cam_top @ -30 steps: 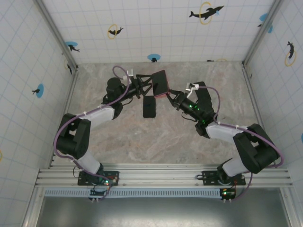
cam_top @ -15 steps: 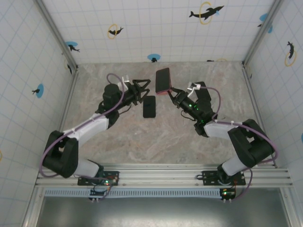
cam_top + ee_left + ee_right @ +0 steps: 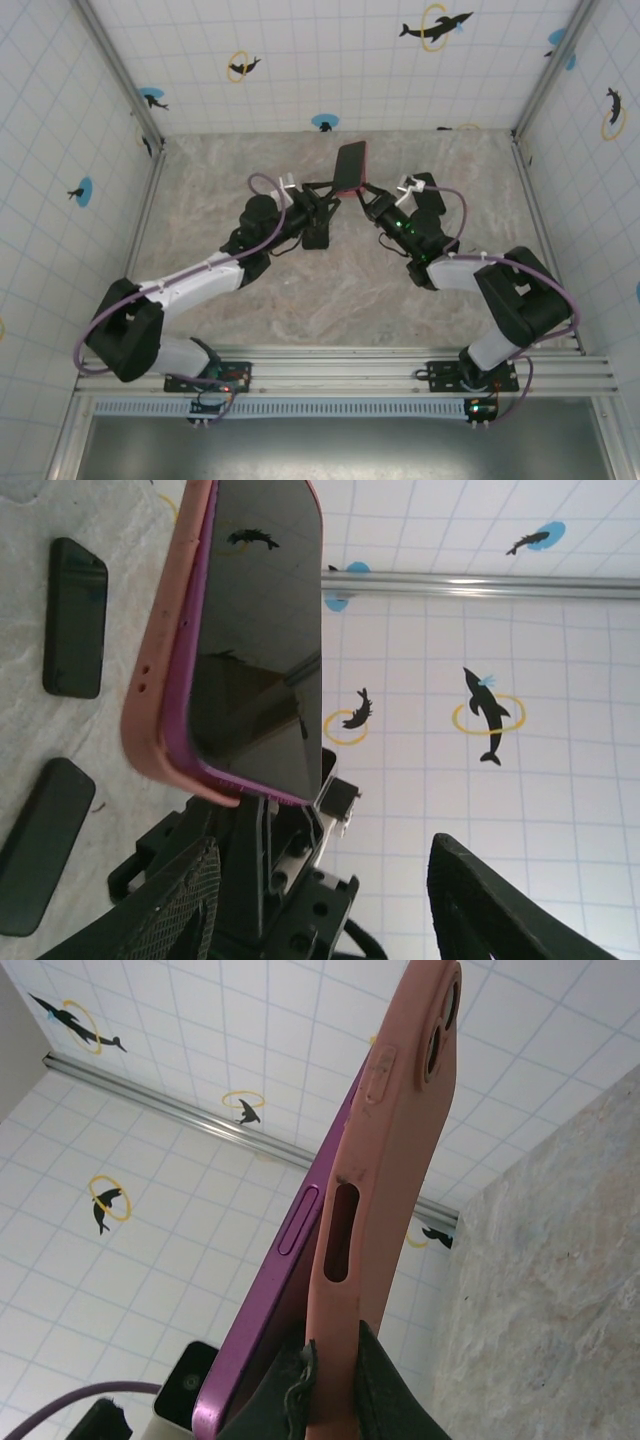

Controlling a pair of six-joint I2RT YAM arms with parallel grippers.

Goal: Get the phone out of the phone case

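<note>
White tiled walls (image 3: 330,60) with dolphin stickers enclose a marbled table (image 3: 300,290). Above the far middle of the table, the right gripper (image 3: 363,193) holds the phone case (image 3: 351,166) in the air, standing roughly on end. Its fingers are clamped on the lower end of the case, and the upper end is free and leans toward the far wall.

In the right wrist view, the pink case (image 3: 390,1160) rises out of the right gripper (image 3: 330,1395). The camera cut-out is at the free top end. The purple edge of the phone (image 3: 285,1280) runs alongside the case and seems to stand a little proud of it near the gripped end.

The left gripper (image 3: 320,197) sits just left of the case and slightly nearer, with its fingers spread wide and holding nothing. In the left wrist view, the phone (image 3: 255,630) shows its dark, glossy screen to this gripper (image 3: 325,875). The phone's long axis runs away from the spread fingers (image 3: 175,900), with the case (image 3: 160,660) behind it. Two dark slabs (image 3: 75,615) lie flat on the table beyond.

The left arm is the free one and the nearer one to the screen side. The coming pull therefore likely falls to it, reaching slightly right to take the phone's lower end while the right gripper anchors the case.
</note>
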